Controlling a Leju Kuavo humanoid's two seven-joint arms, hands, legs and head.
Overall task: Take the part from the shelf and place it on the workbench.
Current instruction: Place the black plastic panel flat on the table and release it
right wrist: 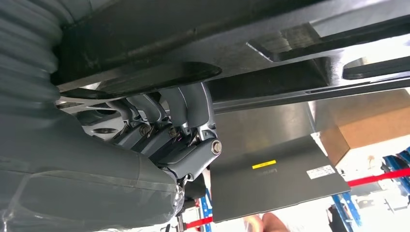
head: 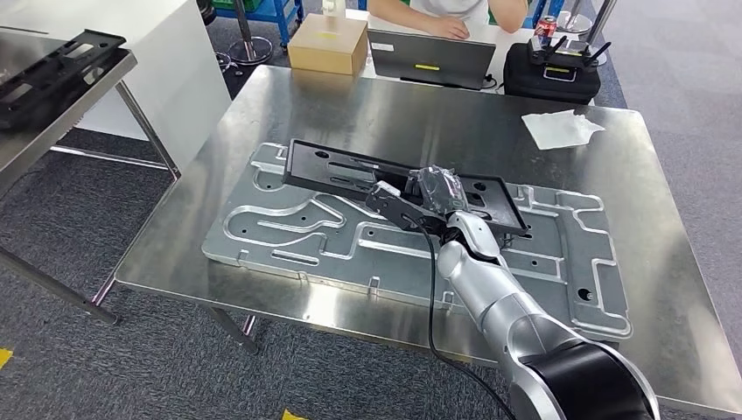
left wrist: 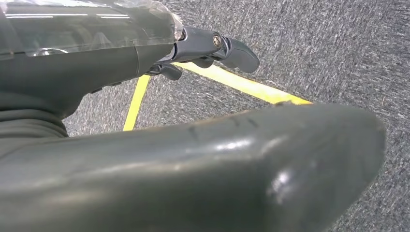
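One black part (head: 350,171), flat and rectangular with cut-out slots and raised ribs, lay tilted over the grey metal plate (head: 560,262) on the steel counter (head: 420,109), its far left corner near the plate's edge and its left end raised. The right robot hand (head: 418,201) met that near long edge, its fingers (right wrist: 186,104) curled against the part's dark surface in the right wrist view, gripping it from above. The part stretched away from the hand toward the left of the counter. The left robot hand (left wrist: 193,145) hung over grey carpet (left wrist: 329,53) crossed by yellow tape (left wrist: 241,83), holding nothing, with its fingers partly curled. Beyond the counter sat a laptop (head: 430,58), a cardboard box (head: 329,44), and a person's hand (head: 446,28) at the keyboard. A white cloth (head: 560,128) lay on the counter's far right.
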